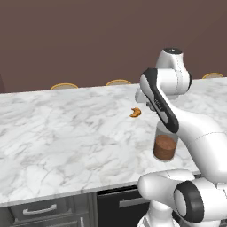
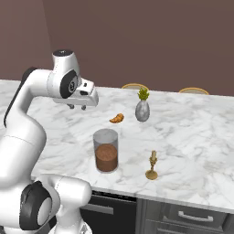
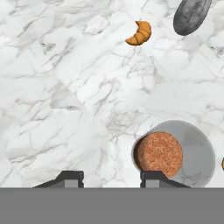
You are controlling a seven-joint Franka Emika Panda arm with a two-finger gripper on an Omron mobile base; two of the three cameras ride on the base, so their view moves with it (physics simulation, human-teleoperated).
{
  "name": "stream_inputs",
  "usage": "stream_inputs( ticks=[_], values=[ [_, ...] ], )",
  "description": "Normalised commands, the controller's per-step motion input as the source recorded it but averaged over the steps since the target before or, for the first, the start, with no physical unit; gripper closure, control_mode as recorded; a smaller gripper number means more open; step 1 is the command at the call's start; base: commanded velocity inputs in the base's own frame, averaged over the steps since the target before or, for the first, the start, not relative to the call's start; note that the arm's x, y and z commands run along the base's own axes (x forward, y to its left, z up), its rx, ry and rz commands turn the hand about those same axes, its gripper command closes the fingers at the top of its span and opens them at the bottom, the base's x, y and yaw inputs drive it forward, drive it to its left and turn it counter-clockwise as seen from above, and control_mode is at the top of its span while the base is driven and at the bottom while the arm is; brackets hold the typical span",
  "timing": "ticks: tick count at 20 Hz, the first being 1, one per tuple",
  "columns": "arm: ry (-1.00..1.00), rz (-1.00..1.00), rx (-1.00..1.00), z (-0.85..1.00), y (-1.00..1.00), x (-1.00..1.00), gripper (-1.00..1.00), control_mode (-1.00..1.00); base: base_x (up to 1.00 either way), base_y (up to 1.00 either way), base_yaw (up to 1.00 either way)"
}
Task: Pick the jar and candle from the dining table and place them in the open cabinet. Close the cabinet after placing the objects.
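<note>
Looking down along the pincer (image 3: 112, 178) in the hand view, I am seeing its two dark tips standing apart with only marble between them, so it is released and grasping nothing. In the right base view it is hovering (image 2: 77, 107) above the dining table (image 2: 192, 132), well clear of the top.

Nearest to it, the jar (image 3: 174, 154) is standing upright just below and to one side of the tips, its rim touching neither. I am judging it a stiff, smooth glass cylinder, fairly heavy with the brown filling, slippery and breakable if dropped. I am planning to take it across the side wall at mid-height, around the filled part, squeezing gently.

Beyond the jar, to its right in the right base view, the candle (image 2: 152, 166) is standing upright in its brass holder; it looks light, slim and easy to tip, so I would pinch it low on the stick.

Farther from the pincer, the croissant (image 3: 139, 33) is lying on the marble, and past that the grey vase (image 3: 191, 15) is standing.
</note>
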Motion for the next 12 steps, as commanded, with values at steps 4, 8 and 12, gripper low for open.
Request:
stream_inputs(
  ticks=[4,8,12],
  values=[
    [0.0,0.0,-0.01,-0.07,0.0,0.12,-1.0,-1.0,0.0,0.0,0.0],
    [0.0,0.0,0.0,-0.12,-0.13,0.0,-1.0,-1.0,0.0,0.0,0.0],
    [0.01,0.0,0.0,-0.14,-0.26,0.0,-1.0,-1.0,0.0,0.0,0.0]
  ],
)
